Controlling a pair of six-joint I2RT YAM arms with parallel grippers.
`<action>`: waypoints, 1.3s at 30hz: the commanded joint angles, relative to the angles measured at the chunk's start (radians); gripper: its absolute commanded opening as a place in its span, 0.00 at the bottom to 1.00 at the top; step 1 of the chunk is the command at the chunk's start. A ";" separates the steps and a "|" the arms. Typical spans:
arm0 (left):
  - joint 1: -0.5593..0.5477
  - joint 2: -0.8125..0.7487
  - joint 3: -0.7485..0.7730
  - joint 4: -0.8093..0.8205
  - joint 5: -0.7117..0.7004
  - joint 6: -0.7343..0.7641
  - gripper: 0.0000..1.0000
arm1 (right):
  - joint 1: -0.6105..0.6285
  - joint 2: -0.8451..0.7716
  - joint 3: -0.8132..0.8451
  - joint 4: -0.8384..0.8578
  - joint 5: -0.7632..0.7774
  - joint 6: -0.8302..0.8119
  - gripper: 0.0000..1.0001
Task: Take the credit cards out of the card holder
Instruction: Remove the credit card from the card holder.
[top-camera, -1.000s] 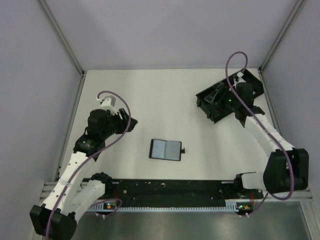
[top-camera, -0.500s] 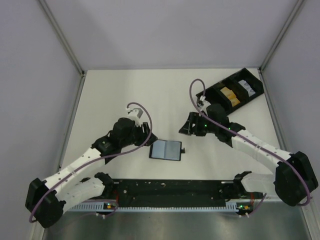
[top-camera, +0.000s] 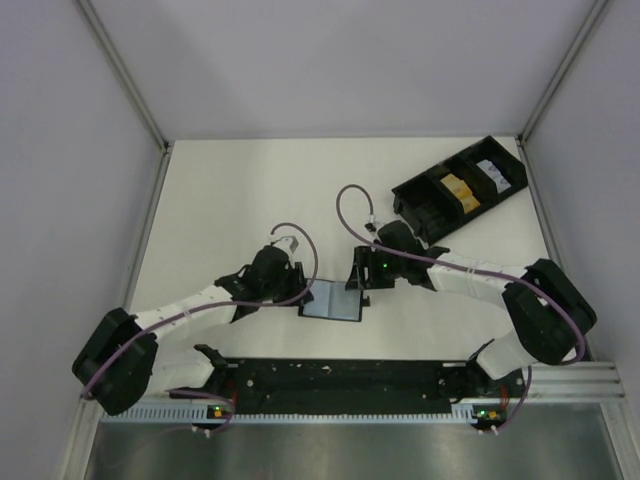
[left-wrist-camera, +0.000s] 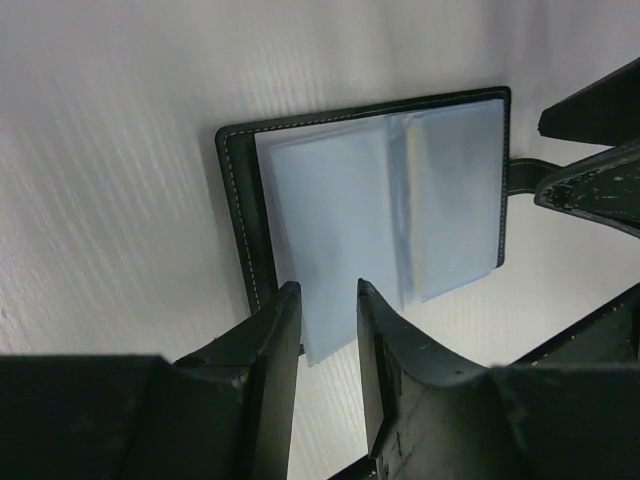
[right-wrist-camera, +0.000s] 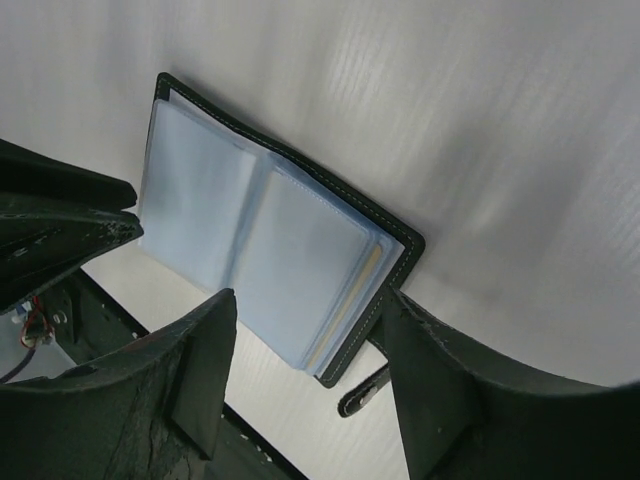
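Observation:
The card holder (top-camera: 332, 300) lies open on the table, glossy blue-grey sleeves up, its black tab (top-camera: 368, 299) pointing right. My left gripper (top-camera: 297, 292) is at its left edge, jaws a narrow gap apart; in the left wrist view (left-wrist-camera: 328, 290) a loose sleeve corner (left-wrist-camera: 320, 335) lies between the fingertips. My right gripper (top-camera: 358, 277) is part open at the holder's right half (right-wrist-camera: 300, 260). The thin yellowish edge of a card (right-wrist-camera: 357, 292) shows inside a sleeve there. An orange-yellow card (top-camera: 457, 190) lies in the tray.
A long black compartmented tray (top-camera: 428, 200) stands at the back right, with a white item (top-camera: 490, 170) in another compartment. The black rail of the arm bases (top-camera: 340, 378) runs along the near edge. The enclosure walls stand left, right and behind.
Both arms have swung in to the holder: the left from the left side, the right from over the tray. The holder has not moved.

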 joint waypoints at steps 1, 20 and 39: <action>-0.005 0.044 -0.037 0.075 -0.031 -0.030 0.29 | 0.042 0.045 0.089 0.030 0.023 -0.046 0.59; -0.009 0.090 -0.123 0.114 -0.045 -0.099 0.03 | 0.069 0.138 0.157 -0.057 0.146 -0.105 0.53; -0.011 0.085 -0.116 0.105 -0.048 -0.102 0.03 | 0.077 0.122 0.172 -0.060 0.103 -0.116 0.41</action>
